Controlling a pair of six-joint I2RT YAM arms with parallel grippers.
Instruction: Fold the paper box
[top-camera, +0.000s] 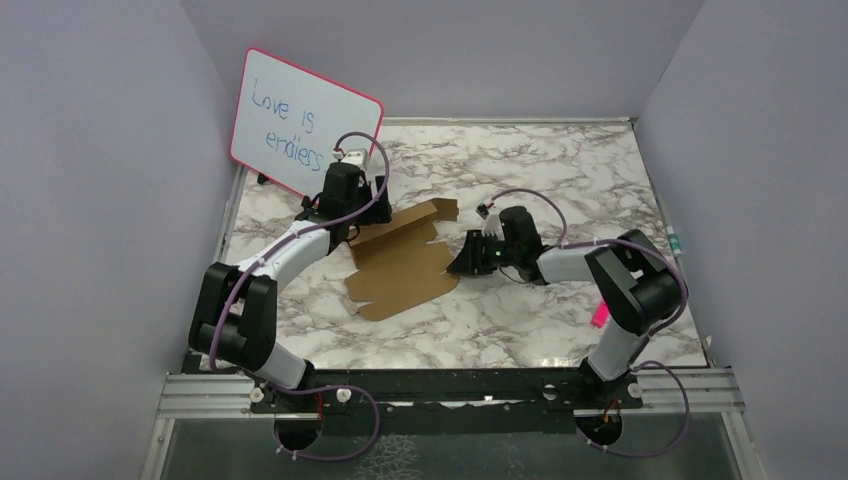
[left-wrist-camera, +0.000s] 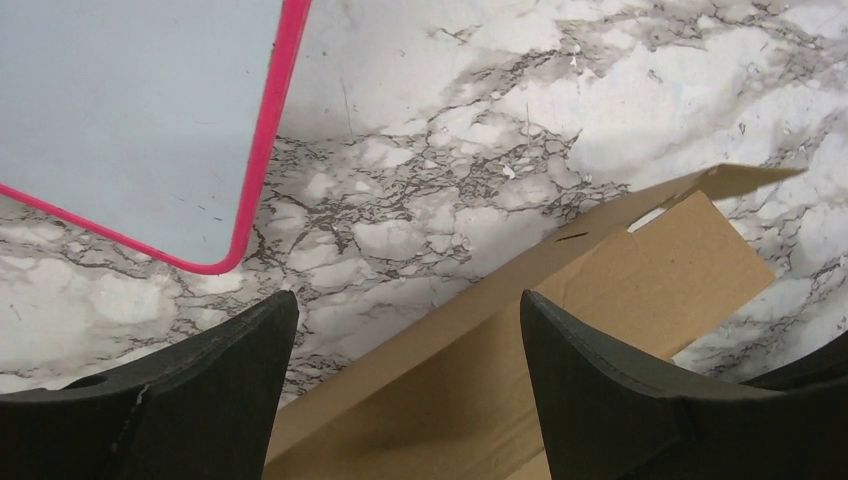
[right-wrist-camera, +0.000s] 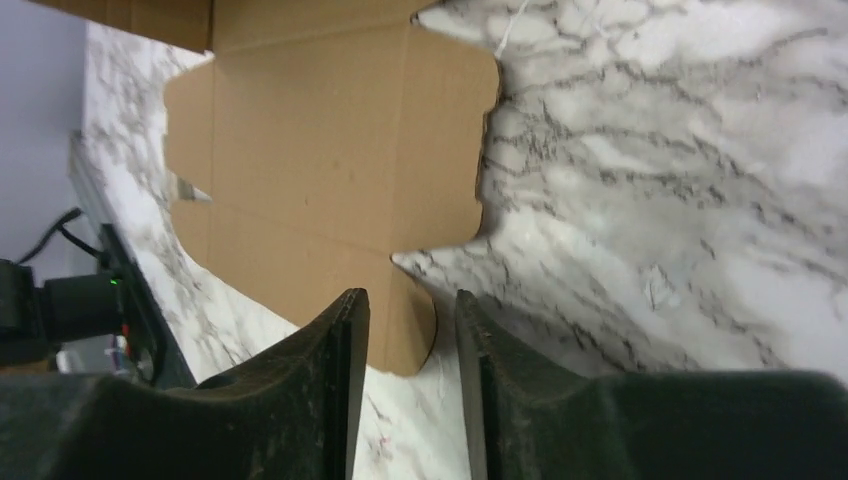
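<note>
The paper box (top-camera: 400, 265) is a flat brown die-cut cardboard sheet in the middle of the marble table, with its far flap tilted up. My left gripper (top-camera: 368, 214) hovers at the sheet's far left corner, next to the whiteboard. In the left wrist view it (left-wrist-camera: 405, 300) is open wide, and the raised long flap (left-wrist-camera: 640, 260) runs between the fingers untouched. My right gripper (top-camera: 463, 262) is at the sheet's right edge. In the right wrist view its jaws (right-wrist-camera: 412, 295) stand narrowly open, with a rounded tab of the cardboard (right-wrist-camera: 330, 150) in the gap between them.
A pink-framed whiteboard (top-camera: 305, 120) with handwriting leans at the back left, close to the left gripper, and its corner shows in the left wrist view (left-wrist-camera: 130, 110). A small pink object (top-camera: 600, 316) lies beside the right arm. Purple walls enclose the table on three sides.
</note>
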